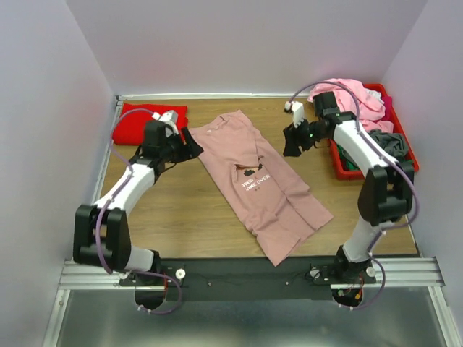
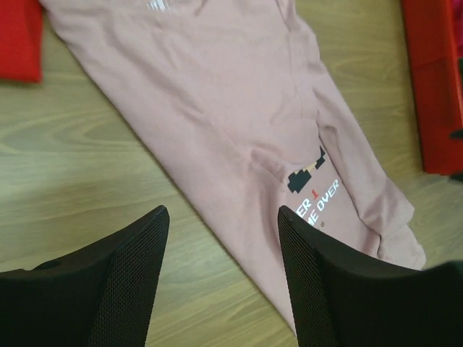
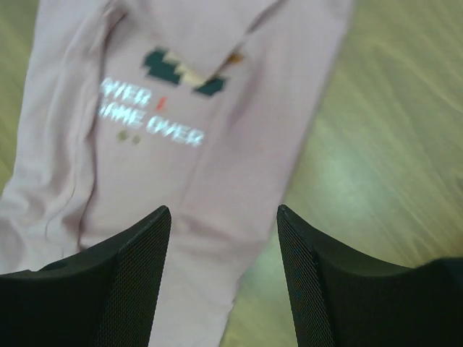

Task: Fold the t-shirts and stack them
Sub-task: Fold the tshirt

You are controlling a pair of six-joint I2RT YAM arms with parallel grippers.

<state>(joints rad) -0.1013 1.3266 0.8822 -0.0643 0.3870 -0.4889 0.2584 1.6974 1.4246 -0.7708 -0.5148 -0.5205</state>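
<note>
The left gripper (image 1: 191, 149) and right gripper (image 1: 294, 142) hovered empty, jaws apart, flanking the long dusty-pink fabric t-shirt (image 1: 253, 184); pinching only its top layer could undo the fold.

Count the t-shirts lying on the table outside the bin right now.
2. The dusty-pink t-shirt lies spread diagonally in the middle of the table; the red t-shirt sits folded at its far-left corner. More are heaped in the red bin, some probably hidden.

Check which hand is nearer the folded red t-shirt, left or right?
Left. The left hand sits just right of the red t-shirt, at the edge of the dusty-pink t-shirt; the right hand is beyond that shirt, beside the red bin.
</note>
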